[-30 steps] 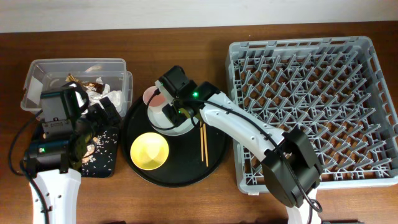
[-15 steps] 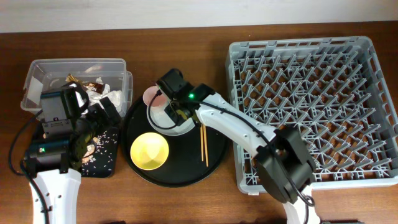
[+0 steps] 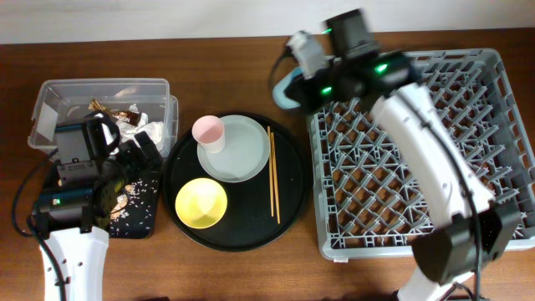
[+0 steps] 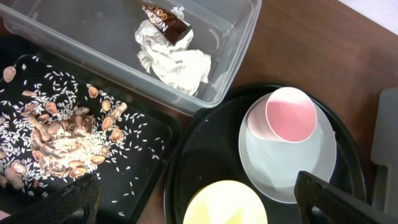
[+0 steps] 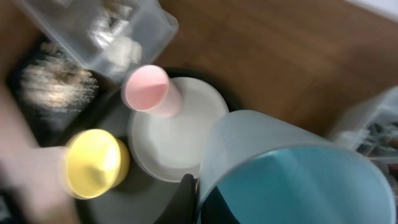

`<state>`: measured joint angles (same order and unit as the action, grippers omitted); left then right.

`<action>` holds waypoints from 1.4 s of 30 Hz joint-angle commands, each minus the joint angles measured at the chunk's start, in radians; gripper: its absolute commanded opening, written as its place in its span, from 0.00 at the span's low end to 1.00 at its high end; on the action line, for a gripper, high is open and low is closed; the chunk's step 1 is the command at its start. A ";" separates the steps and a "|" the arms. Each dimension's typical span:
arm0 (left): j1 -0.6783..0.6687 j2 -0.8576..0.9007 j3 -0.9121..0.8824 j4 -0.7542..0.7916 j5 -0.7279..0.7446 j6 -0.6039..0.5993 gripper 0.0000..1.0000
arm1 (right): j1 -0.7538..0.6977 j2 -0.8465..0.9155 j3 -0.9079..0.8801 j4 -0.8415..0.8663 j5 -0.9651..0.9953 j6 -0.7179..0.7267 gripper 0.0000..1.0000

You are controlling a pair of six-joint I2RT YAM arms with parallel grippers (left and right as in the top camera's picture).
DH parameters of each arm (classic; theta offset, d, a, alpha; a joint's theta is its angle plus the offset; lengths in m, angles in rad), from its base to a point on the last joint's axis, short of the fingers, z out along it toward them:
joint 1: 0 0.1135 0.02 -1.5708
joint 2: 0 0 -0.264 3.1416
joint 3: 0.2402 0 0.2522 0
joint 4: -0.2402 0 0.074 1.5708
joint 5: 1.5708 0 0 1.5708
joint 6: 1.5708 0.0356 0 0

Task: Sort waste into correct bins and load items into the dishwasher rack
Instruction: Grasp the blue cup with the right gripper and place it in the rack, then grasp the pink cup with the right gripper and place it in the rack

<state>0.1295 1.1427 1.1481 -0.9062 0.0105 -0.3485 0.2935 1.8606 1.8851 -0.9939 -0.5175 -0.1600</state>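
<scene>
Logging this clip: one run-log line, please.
right tool: light-blue cup held near rack | left tool: open by shallow black tray

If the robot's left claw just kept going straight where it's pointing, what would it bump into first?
Probably the rim of the round black tray, beside the yellow bowl: that lies between the open left gripper's fingers. Depth is unclear, so the bowl could come first.
</scene>
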 commanded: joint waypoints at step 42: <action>0.005 -0.003 0.002 -0.001 -0.008 0.001 0.99 | 0.485 -0.085 -0.235 -0.158 0.489 0.600 0.44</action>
<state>0.1307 1.1427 1.1473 -0.9089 0.0101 -0.3485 0.7734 1.7702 1.7565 -1.1526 -0.0910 0.2596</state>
